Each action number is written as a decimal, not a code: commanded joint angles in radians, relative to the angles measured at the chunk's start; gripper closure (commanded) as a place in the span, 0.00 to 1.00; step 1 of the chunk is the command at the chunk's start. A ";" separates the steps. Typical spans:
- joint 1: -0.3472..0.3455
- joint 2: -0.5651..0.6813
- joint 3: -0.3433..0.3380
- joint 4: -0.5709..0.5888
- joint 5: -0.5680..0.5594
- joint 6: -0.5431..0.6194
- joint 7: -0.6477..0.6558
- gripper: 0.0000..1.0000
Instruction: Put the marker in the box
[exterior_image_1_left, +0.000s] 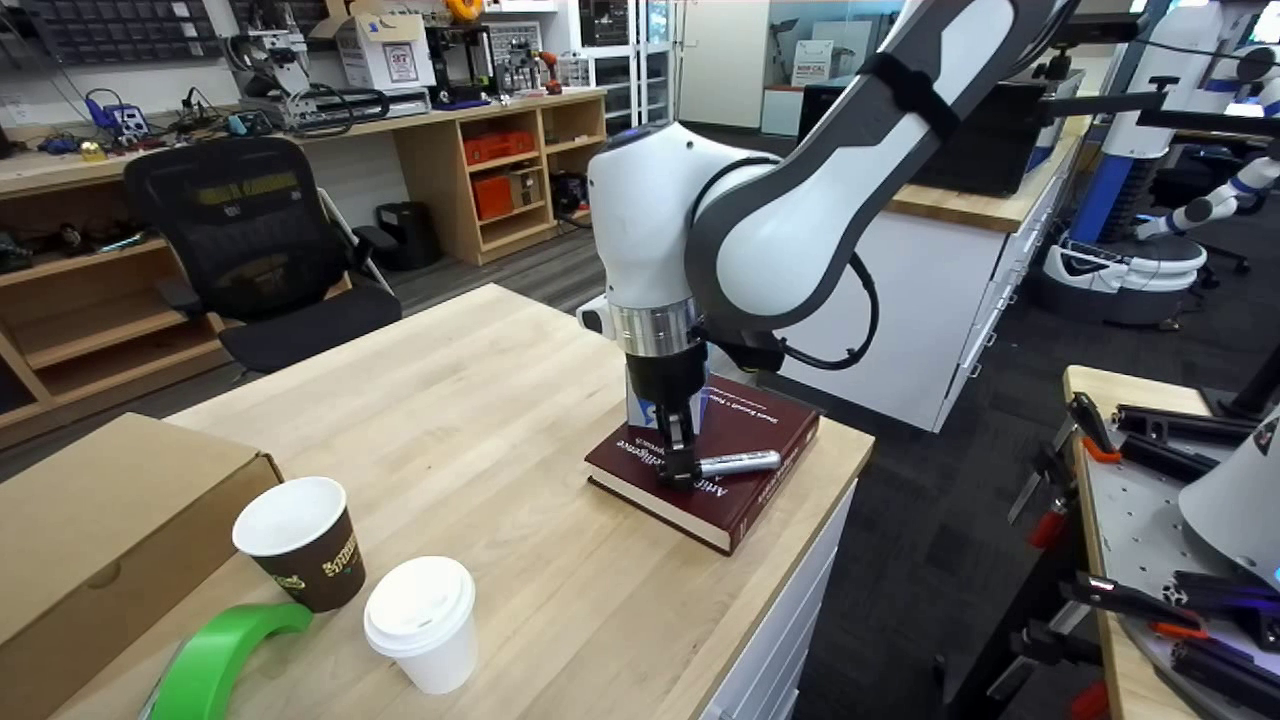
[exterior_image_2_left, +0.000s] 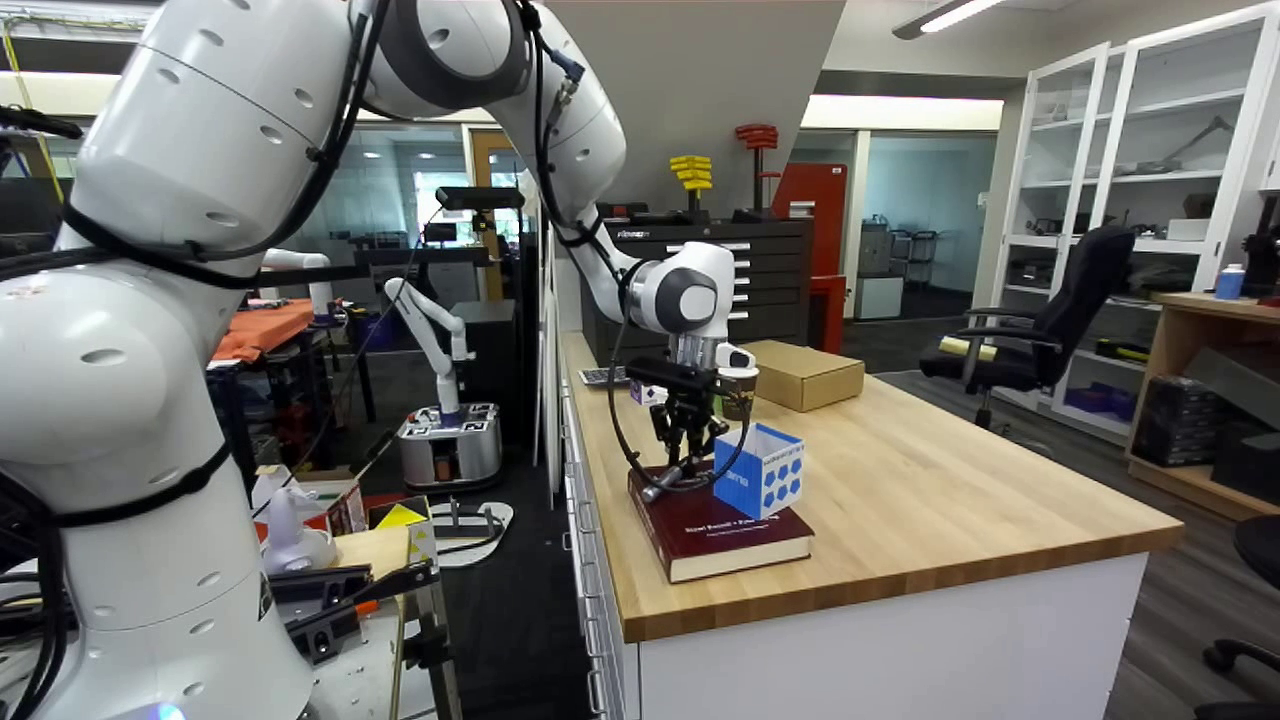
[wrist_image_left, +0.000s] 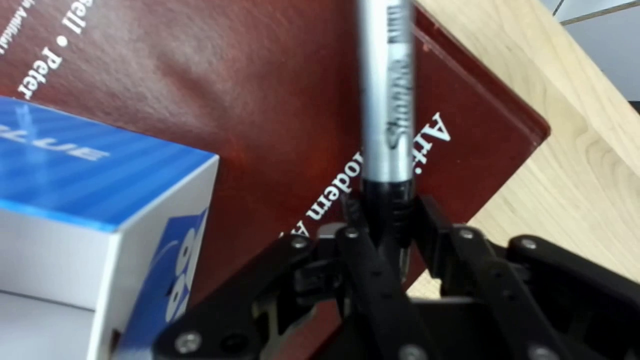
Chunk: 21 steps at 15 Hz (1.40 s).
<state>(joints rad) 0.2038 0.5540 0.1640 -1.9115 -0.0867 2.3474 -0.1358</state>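
The marker is slim, with a silver-white barrel and a black end; it shows in both exterior views (exterior_image_1_left: 742, 462) (exterior_image_2_left: 660, 486) and in the wrist view (wrist_image_left: 387, 105). My gripper (exterior_image_1_left: 682, 472) is shut on its black end, and the barrel sticks out sideways over the maroon book (exterior_image_1_left: 770, 415). The fingers also show in the wrist view (wrist_image_left: 392, 210). I cannot tell whether the marker touches the book. The small blue and white box (exterior_image_2_left: 760, 480) stands open-topped on the book beside the gripper. In the wrist view the box (wrist_image_left: 100, 160) is at the left; an exterior view shows it partly hidden behind the gripper (exterior_image_1_left: 640, 410).
The book lies near the table's corner and edge (exterior_image_1_left: 850, 470). A large brown cardboard box (exterior_image_1_left: 120, 520), a dark paper cup (exterior_image_1_left: 325, 560), a white lidded cup (exterior_image_1_left: 425, 620) and a green curved object (exterior_image_1_left: 215, 660) stand farther along the table (exterior_image_1_left: 540, 580).
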 joint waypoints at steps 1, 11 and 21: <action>0.003 -0.058 0.003 -0.046 -0.008 0.017 0.009 0.97; 0.045 -0.226 -0.004 -0.058 -0.088 0.019 0.044 0.93; -0.004 -0.244 -0.052 -0.049 -0.095 0.215 0.060 0.93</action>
<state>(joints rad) 0.2162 0.3372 0.1276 -1.9215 -0.1590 2.4999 -0.1035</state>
